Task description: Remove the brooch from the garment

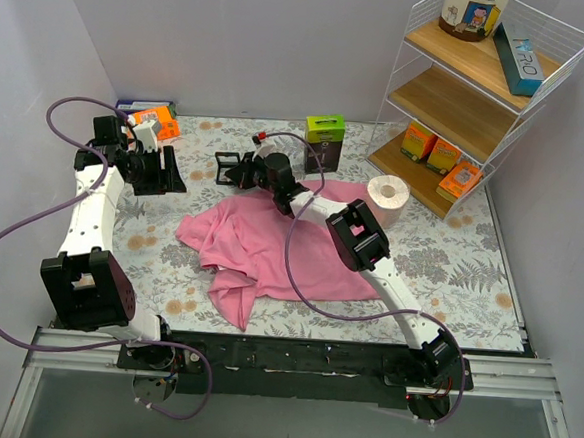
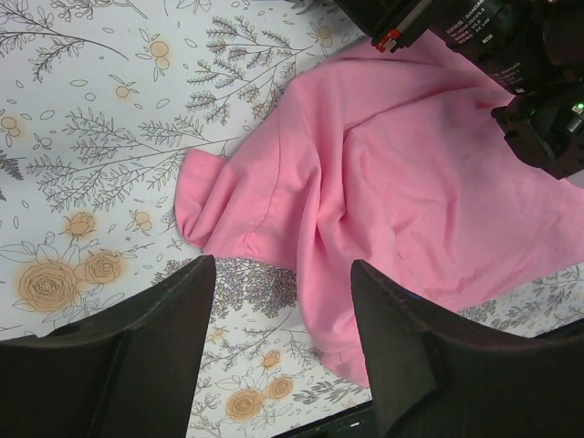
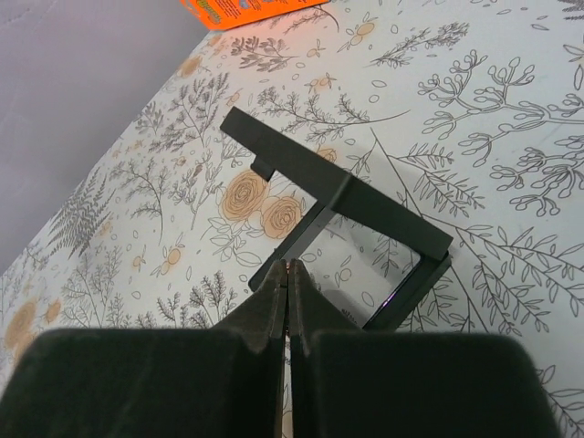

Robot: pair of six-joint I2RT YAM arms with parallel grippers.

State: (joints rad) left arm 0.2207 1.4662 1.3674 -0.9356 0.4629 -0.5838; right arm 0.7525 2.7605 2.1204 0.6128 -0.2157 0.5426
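Garment (image 1: 270, 248) lies rumpled on our bench (image 1: 448, 275); we hold our left hand (image 2: 283, 274) wide, right hand (image 3: 289, 266) pinched closed.

The garment (image 1: 270, 248) lies at centre frame on the bench (image 1: 448, 280). My right claw (image 1: 243, 172) is above the garment's upper edge, with a small frame (image 1: 226, 164) just left of its tip. My left claw (image 1: 160, 172) stands at upper left, apart from the garment. A paper roll (image 1: 387, 198) sits right of the garment, and a shelf rack (image 1: 481, 102) occupies the upper right.
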